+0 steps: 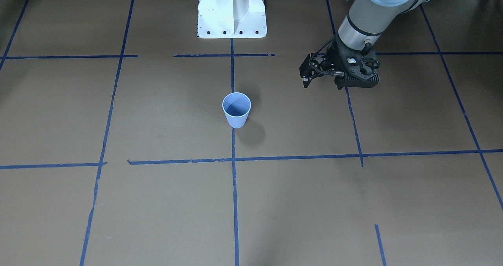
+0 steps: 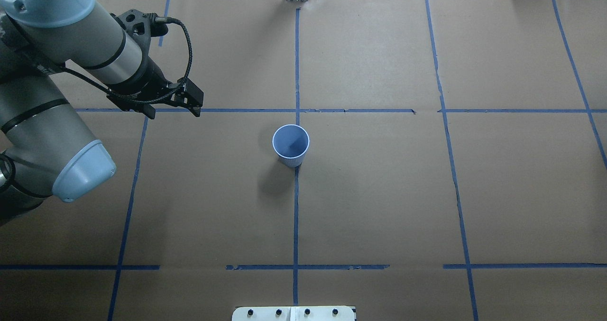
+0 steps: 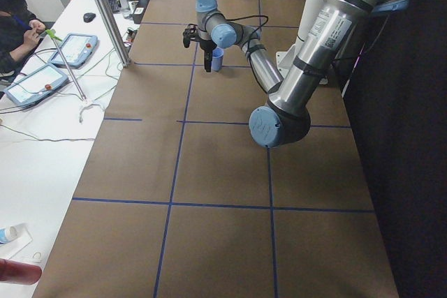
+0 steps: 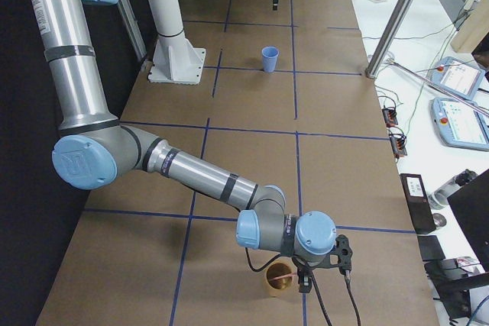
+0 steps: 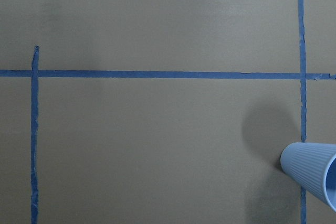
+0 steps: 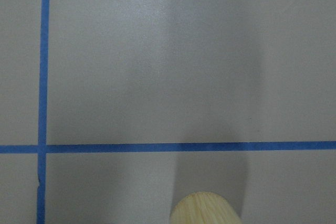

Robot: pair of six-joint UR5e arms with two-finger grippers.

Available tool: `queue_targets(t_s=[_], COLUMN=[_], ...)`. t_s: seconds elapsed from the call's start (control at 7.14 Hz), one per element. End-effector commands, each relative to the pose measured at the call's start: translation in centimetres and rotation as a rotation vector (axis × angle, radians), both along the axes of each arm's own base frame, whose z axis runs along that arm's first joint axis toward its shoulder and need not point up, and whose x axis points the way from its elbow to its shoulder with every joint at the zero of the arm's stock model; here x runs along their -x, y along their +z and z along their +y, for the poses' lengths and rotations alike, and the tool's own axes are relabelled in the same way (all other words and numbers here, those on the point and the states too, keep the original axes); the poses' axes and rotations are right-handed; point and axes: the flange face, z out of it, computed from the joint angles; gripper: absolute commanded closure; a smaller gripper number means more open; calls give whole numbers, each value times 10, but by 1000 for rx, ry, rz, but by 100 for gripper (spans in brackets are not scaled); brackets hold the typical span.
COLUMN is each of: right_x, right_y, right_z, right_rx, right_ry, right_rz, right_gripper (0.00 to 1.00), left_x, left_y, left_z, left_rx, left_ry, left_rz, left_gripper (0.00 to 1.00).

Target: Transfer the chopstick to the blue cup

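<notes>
The blue cup (image 1: 236, 110) stands upright and empty at the table's middle on a blue tape line; it also shows in the overhead view (image 2: 290, 145) and at the left wrist view's right edge (image 5: 312, 174). My left gripper (image 1: 322, 86) hangs open and empty above the table, well to the cup's side, as the overhead view (image 2: 174, 114) shows too. A pink chopstick tip (image 4: 284, 275) sticks out of a tan cup (image 4: 278, 280) near the table's end. My right gripper (image 4: 304, 284) hovers at that cup; it is open.
The white robot base (image 1: 232, 14) stands at the table's back edge. A side bench with tablets (image 4: 458, 104) and a metal pole (image 4: 397, 20) runs along the operators' side. The tan cup's side (image 6: 206, 209) shows at the bottom of the right wrist view.
</notes>
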Motion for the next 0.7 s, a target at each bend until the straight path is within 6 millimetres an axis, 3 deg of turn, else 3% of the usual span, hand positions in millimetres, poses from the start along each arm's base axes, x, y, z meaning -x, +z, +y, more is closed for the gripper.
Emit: queue_targets(t_s=[0.0,0.56], right_x=[-11,-18], right_y=[0,-3], right_z=[3,2], right_rx=[0,-7], right_ry=[18,30], right_rz=[13,15], right_gripper=[12,65], left_x=[-2,-3], left_y=[0,2], left_z=[1,1], left_rx=[0,2], left_ry=[2,5], left_rz=[-1,-1], left_gripper=[0,0])
